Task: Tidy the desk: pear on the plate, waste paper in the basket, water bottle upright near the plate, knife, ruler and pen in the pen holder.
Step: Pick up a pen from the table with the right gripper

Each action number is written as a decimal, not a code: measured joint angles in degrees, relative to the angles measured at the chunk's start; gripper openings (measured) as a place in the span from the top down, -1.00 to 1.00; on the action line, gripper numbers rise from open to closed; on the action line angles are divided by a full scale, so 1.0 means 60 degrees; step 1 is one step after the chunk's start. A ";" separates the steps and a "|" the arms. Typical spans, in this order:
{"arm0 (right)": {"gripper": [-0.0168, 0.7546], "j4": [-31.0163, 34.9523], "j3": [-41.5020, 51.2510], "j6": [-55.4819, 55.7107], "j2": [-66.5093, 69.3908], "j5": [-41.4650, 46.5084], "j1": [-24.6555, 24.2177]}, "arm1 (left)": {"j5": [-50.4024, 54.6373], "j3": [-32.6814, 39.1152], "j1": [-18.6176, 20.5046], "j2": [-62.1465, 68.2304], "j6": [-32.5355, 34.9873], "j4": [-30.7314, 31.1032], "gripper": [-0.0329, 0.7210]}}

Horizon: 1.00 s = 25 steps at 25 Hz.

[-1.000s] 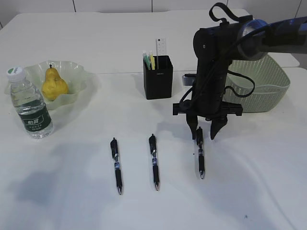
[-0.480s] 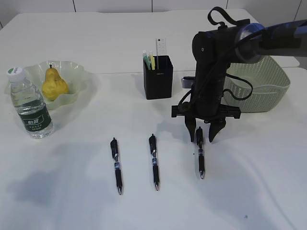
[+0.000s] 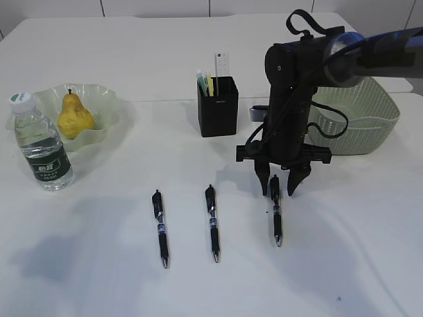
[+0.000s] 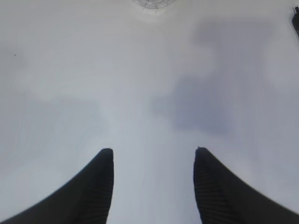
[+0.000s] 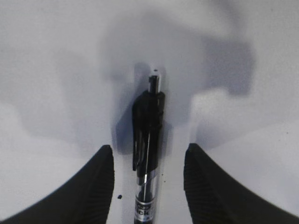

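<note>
Three black pens lie in a row on the table: left (image 3: 160, 228), middle (image 3: 212, 222), right (image 3: 275, 210). My right gripper (image 3: 281, 186) is open and points down, its fingers on either side of the right pen's top end; the wrist view shows that pen (image 5: 148, 140) between the jaws (image 5: 148, 154), untouched. The black pen holder (image 3: 217, 105) holds the clear ruler (image 3: 221, 65) and a yellow-green item. The yellow pear (image 3: 74, 115) sits on the wavy green plate (image 3: 106, 104). The water bottle (image 3: 42, 142) stands upright beside it. The left gripper (image 4: 153, 151) is open over bare table.
The sage green basket (image 3: 363, 115) stands at the back right, behind my right arm. The bottle's base (image 4: 152, 3) shows at the top edge of the left wrist view.
My right gripper has come down a little over the right pen's top end, its fingers still open. Nothing else moved.
</note>
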 joint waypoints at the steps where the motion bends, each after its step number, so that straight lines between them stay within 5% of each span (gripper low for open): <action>1: -0.06 0.0000 0.0000 0.0000 0.0000 0.0000 0.0000 | 0.0000 0.0000 0.0000 0.0000 0.0000 0.0000 -0.11; 25: -0.06 -0.0056 -0.0016 0.0000 0.0148 0.0000 0.0000 | 0.0000 0.0000 0.0000 0.0000 0.0000 0.0000 -0.11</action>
